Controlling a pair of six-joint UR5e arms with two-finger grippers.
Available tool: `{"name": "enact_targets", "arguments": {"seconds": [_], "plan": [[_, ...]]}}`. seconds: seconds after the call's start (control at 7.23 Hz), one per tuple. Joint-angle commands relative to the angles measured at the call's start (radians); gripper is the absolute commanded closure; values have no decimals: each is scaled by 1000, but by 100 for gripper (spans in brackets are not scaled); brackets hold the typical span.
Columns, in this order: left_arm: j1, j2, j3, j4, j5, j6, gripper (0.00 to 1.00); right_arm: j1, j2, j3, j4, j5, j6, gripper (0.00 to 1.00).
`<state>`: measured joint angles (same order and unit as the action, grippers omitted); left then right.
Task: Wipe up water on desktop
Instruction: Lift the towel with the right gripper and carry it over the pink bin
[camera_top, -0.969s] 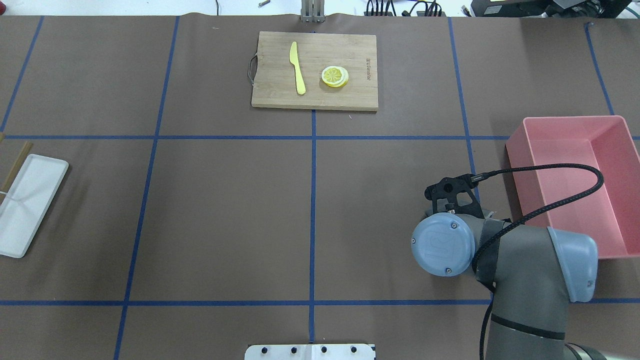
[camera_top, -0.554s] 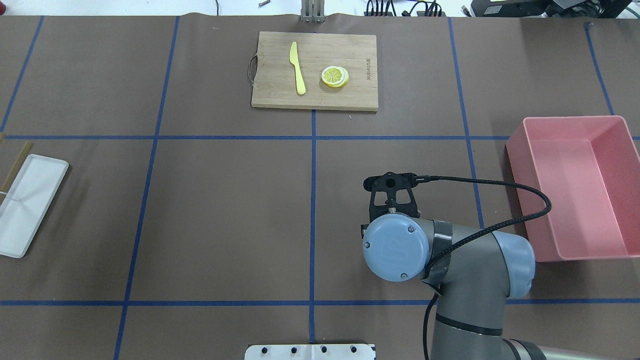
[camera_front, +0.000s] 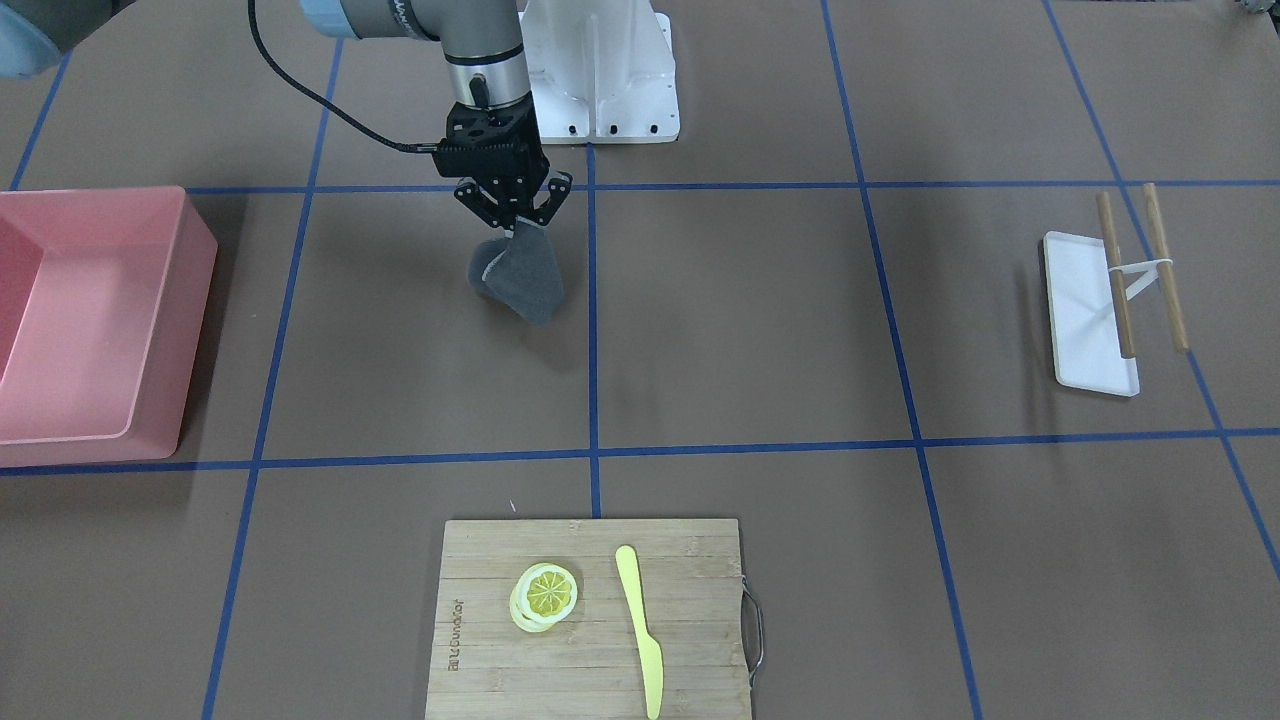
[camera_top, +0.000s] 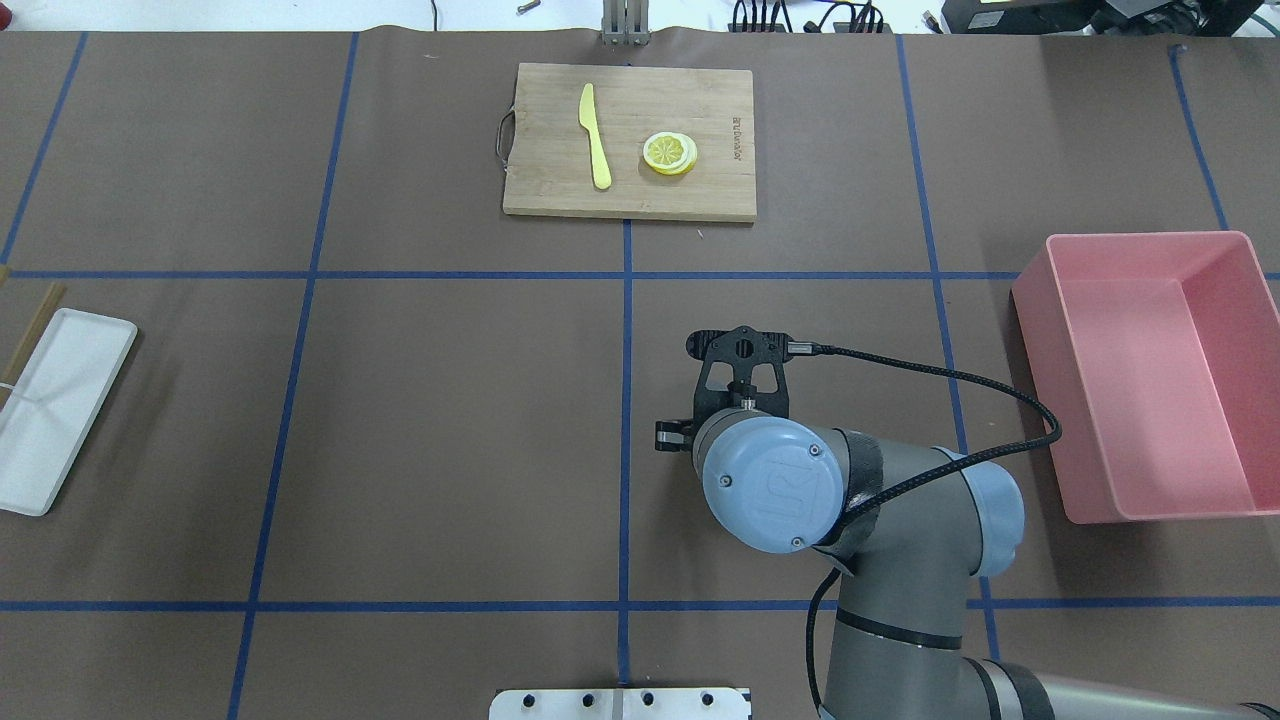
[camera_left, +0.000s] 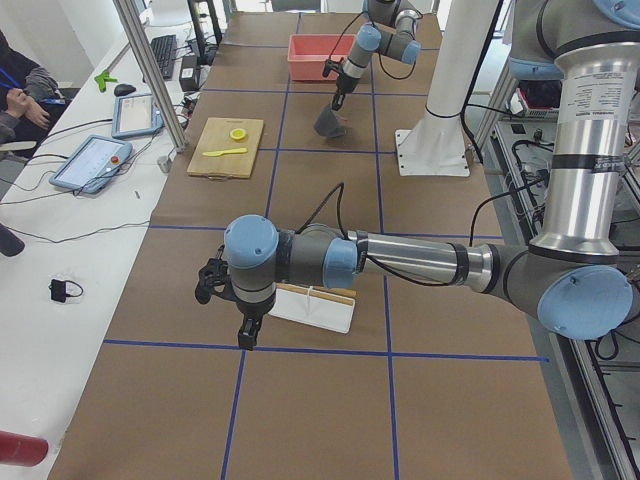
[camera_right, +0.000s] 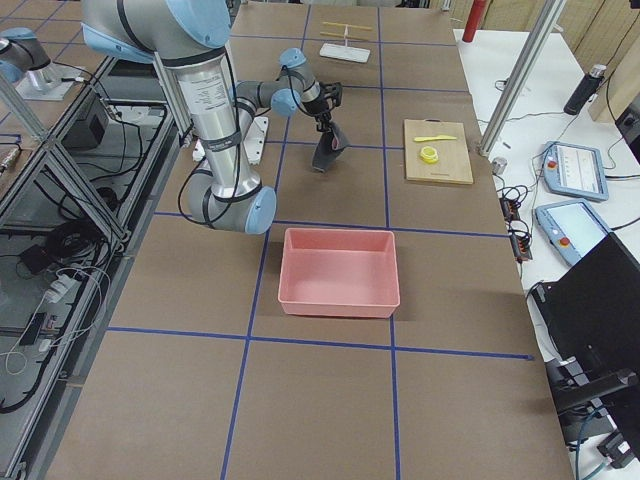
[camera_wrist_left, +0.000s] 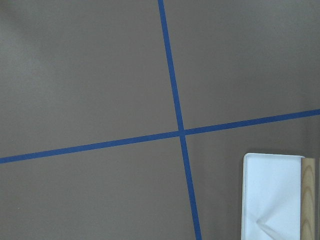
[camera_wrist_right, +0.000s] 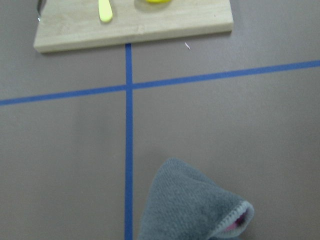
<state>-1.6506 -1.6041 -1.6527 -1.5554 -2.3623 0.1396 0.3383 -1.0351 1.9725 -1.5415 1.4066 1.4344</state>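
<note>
The main risk is a wipe that misses. No wet patch shows on the brown counter (camera_front: 760, 320) in any view, so a sweep could pass beside the water. The second risk lies in the hold. The right pincer (camera_front: 517, 218) is closed on only the top corner of the grey cloth (camera_front: 522, 272), which hangs below it in a folded bunch. If that bunch is dragged, it may roll and smear the water instead of soaking it up, or it may pull free of the pinch. Pressing too low could also snag the blue tape lines. From these angles I cannot say whether the cloth's lower edge touches the counter.

The right arm reaches out from the base with its wrist pointing down at a slant, just to the robot's right of the centre tape line, between the pink tub (camera_front: 95, 300) and the cutting board (camera_front: 590, 620). The left arm stretches low and far out, with its left pincer (camera_left: 245, 328) near the white tray (camera_front: 1085, 310); I cannot tell how that pincer's jaws stand.
</note>
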Motion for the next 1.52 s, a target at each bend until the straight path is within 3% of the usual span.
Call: {"name": "enact_targets", "arguments": {"seconds": [0.0, 0.28, 0.69, 0.97, 1.38], "plan": [[-1, 0, 2, -2, 0, 0, 1, 72, -5, 81, -18, 9, -6, 100], [-1, 1, 8, 14, 2, -3, 1, 207, -3, 185, -199, 169, -88, 100], [-1, 1, -22, 150, 3, -6, 1, 510, -61, 225, -282, 444, -404, 100], [0, 1, -24, 164, 2, -3, 1, 689, -207, 258, -284, 592, -666, 100], [0, 16, -24, 152, 2, 3, 1, 923, -415, 246, -275, 711, -1089, 100]]}}
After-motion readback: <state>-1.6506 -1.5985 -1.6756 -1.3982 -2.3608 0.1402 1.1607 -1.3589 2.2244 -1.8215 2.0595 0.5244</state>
